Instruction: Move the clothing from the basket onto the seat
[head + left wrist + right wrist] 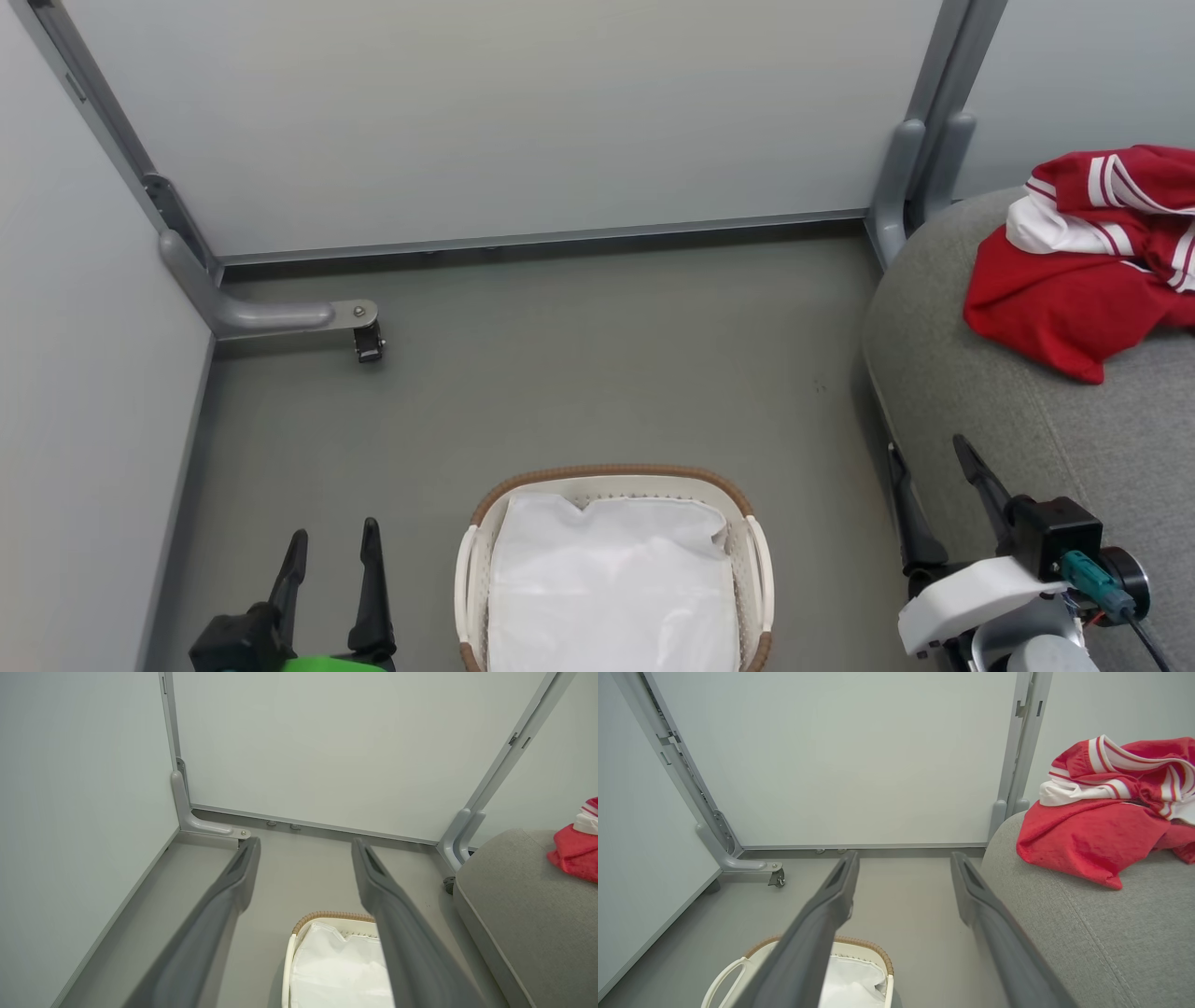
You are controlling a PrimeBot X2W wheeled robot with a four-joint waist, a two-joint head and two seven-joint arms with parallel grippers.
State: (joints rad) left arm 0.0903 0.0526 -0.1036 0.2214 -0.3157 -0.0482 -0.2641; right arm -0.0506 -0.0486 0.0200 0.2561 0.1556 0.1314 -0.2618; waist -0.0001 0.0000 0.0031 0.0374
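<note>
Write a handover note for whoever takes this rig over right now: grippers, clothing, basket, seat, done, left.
Left gripper: jaws open, empty, above the floor left of the basket.
Right gripper: jaws open, empty, by the edge of the seat.
Clothing: red-and-white heap lying on the seat.
Basket: on the floor, white liner inside, no red fabric in the visible part.
Done: clothing is on the seat.
Left: probably nothing; the basket's near end is cut off, so check it.

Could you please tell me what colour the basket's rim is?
The basket has a brown, woven-look rim, clearest in the head view.
</note>
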